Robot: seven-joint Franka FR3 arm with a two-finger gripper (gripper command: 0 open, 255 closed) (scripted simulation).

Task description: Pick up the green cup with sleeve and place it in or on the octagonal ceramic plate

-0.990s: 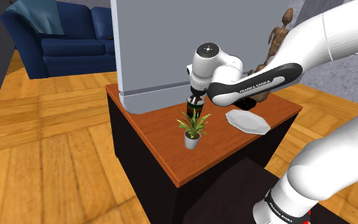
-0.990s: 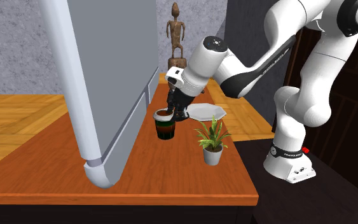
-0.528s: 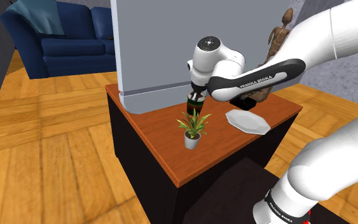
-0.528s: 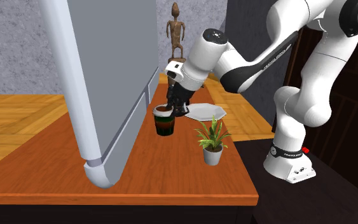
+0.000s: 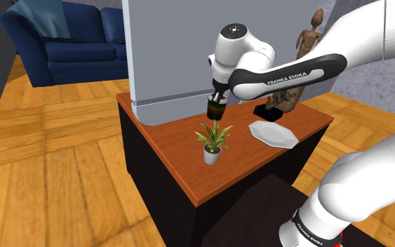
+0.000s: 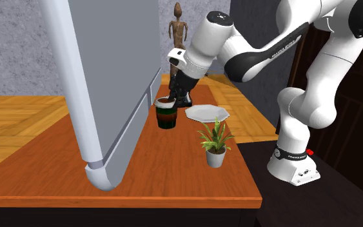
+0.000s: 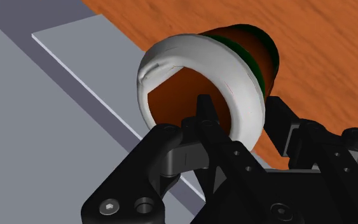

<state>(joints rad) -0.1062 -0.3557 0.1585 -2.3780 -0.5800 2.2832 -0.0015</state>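
**Gripped cup by the rim, short of the plate**

From the shoulder view, saw a blue sofa [image 5: 69, 42] at far left on the wood floor [image 5: 48, 175]. Next came a tall grey panel [image 5: 168, 56] standing on the table [image 5: 182, 158]. Found the gripper [image 5: 215, 100] in front of the panel's lower edge, pointed down and closed on the cup [image 5: 216, 110], dark green with a red-brown sleeve. Appeared to hold it clear of the tabletop, above and behind the plant [image 5: 212, 144]. Spotted the plate [image 5: 273, 134] farther right, pale and lying flat on the table, apart from the cup. Noted a brown figurine [image 5: 305, 42] behind the white arm [image 5: 287, 70] at the right.

From the second exterior view, met the panel first at left, then the cup beside its far part. Placed the plate close to the cup's right but not touching it. Found the plant nearer the camera and the dark stand [image 6: 328, 200] at far right.

In the wrist view, saw the fingers [image 7: 206, 118] pinching the cup's white rim, one inside the brown mouth and one against the outer wall. Kept them barely apart, with only that wall between. Saw the panel to one side of the cup and the tabletop beyond it.
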